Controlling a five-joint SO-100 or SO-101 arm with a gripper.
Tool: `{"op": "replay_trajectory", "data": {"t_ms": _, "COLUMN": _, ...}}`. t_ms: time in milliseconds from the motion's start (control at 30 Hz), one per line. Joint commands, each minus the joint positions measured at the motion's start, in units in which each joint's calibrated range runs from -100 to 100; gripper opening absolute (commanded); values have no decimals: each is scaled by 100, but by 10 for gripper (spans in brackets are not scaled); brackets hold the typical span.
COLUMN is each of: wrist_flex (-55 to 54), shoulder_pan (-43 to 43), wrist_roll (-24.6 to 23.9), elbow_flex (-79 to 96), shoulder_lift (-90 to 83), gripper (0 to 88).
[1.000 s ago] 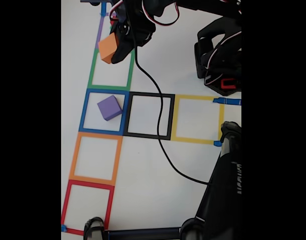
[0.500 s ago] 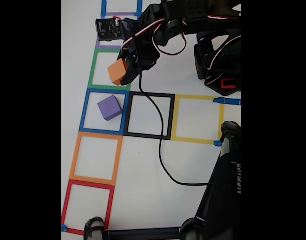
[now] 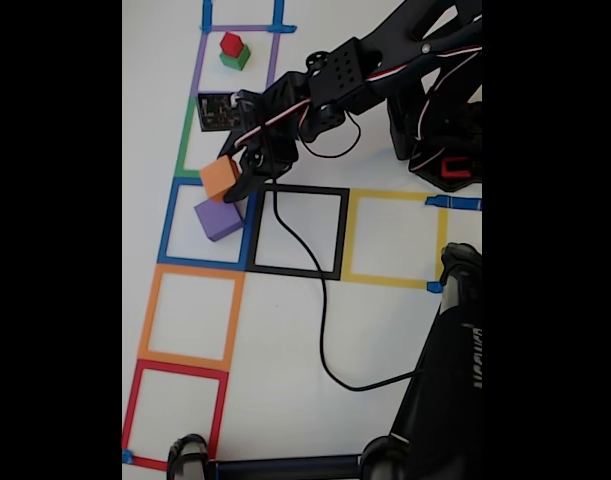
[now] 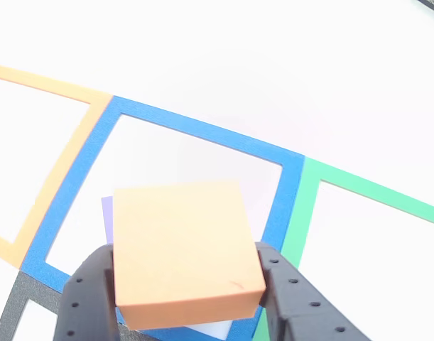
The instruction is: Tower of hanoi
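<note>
Gripper (image 3: 237, 180): clamped on orange block (image 4: 185, 249), one finger (image 4: 92, 295) on each side
Orange block: raised just above purple block (image 3: 218, 217), over top edge of blue square (image 3: 169, 222)
Purple block: inside blue square
Purple square (image 3: 199, 62): red block (image 3: 231, 43) stacked on green block (image 3: 237, 61)

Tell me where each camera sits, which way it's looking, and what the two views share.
Fixed view: above the table, looking down on the taped coloured squares; the arm reaches in from the upper right, gripper holding the orange block by the purple block.
Other view: close behind the gripper, looking down past its fingers at the blue square.
Shared: orange block, purple block, blue square.
</note>
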Motion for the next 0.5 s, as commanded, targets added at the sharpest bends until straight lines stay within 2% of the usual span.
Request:
{"op": "replay_trajectory", "data": {"t_ms": 0, "wrist_flex": -771, "shoulder_pan": -96, "wrist_roll": 36, "elbow_flex": -55, "shoulder_lift": 502, "gripper": 140}}
{"op": "replay_trajectory", "data": {"t_ms": 267, "wrist_flex": -1937, "shoulder_pan": -288, "wrist_roll": 36, "elbow_flex": -291, "shoulder_lift": 1705, "gripper": 144}}
{"op": "replay_trajectory", "data": {"t_ms": 467, "wrist_flex": -2415, "shoulder_pan": -298, "wrist_roll": 36, "elbow_flex": -600, "shoulder_lift": 2391, "gripper": 146}}
